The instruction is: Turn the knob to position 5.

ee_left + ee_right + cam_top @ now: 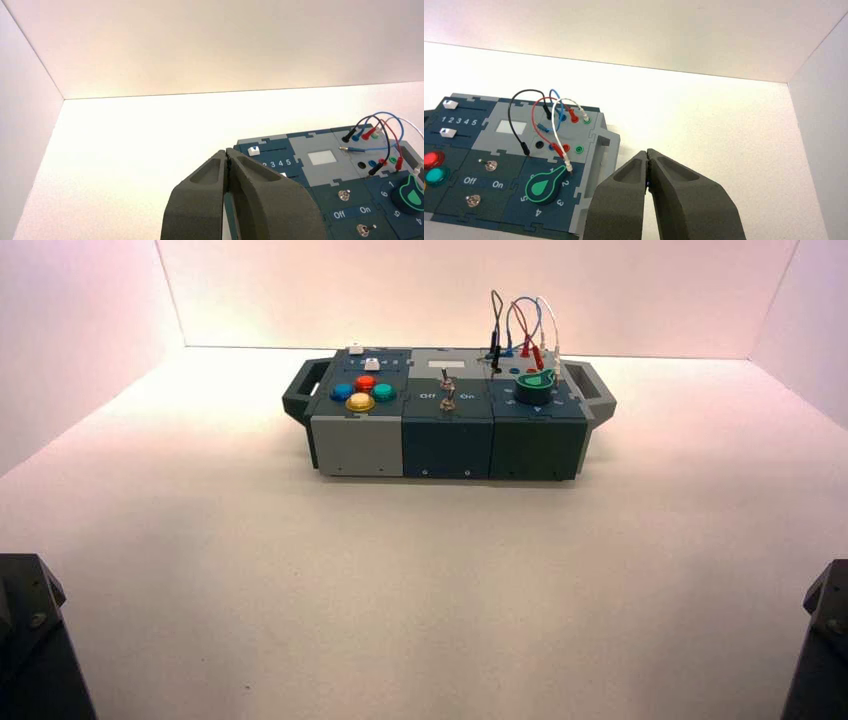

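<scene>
The knob is a teal-green teardrop dial on a dark base, at the right end of the box. In the right wrist view the knob has its tip just past the printed 2, on the side away from the 3; the 5 is printed on the opposite side. It also shows at the edge of the left wrist view. My left gripper is shut and empty, well back from the box's left end. My right gripper is shut and empty, back from the box's right end.
The box bears coloured push buttons on its left, two metal toggle switches in the middle and looped wires behind the knob. A white plug lies right by the knob's tip. White walls enclose the table. The arm bases sit at the near corners.
</scene>
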Robot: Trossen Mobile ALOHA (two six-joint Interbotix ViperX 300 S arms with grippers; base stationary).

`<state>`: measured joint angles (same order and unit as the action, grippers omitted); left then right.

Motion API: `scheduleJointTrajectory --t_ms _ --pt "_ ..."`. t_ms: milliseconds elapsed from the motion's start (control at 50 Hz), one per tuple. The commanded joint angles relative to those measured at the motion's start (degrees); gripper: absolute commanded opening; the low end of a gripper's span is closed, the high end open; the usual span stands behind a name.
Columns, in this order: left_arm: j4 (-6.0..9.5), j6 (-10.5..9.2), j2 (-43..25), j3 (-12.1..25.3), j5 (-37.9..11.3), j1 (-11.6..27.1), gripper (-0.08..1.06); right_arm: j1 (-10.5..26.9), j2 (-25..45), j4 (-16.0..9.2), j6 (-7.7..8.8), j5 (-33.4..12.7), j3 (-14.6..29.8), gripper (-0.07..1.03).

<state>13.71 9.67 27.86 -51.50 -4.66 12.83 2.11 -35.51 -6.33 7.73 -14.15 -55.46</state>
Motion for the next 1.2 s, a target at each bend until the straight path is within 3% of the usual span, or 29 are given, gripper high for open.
scheduleJointTrajectory --t_ms 20,300,480,700,720,920,1200 --pt "-0.09 0.26 0.7 1.0 0.2 -0.1 -0.03 -0.3 -0.4 -0.2 -0.18 0.4 0.9 -0.02" --pt "-0.09 0.18 0.7 1.0 0.1 -0.1 -0.03 -0.3 0.2 -0.2 -0.18 0.3 0.9 -0.02" --pt "-0.09 0.09 0.2 2.0 -3.1 -0.1 -0.03 0.9 0.6 -0.9 -0.26 -3.3 2.1 -0.02" --pt "0.00 -0.09 -1.2 3.4 -7.0 0.0 -0.03 1.8 1.2 -2.3 -0.09 -10.0 5.8 -0.02" --pt "-0.09 0.00 -2.2 4.3 -9.5 0.0 -0.03 2.1 2.7 -2.5 0.00 -13.2 7.5 -0.02" --pt "0.09 -0.09 -4.8 7.6 -17.9 0.7 -0.03 4.4 10.9 -2.5 1.14 -25.0 13.4 -0.02" --pt "0.44 0.09 -6.8 10.9 -25.1 4.0 -0.03 7.9 20.5 -2.5 2.46 -30.9 17.8 -0.02"
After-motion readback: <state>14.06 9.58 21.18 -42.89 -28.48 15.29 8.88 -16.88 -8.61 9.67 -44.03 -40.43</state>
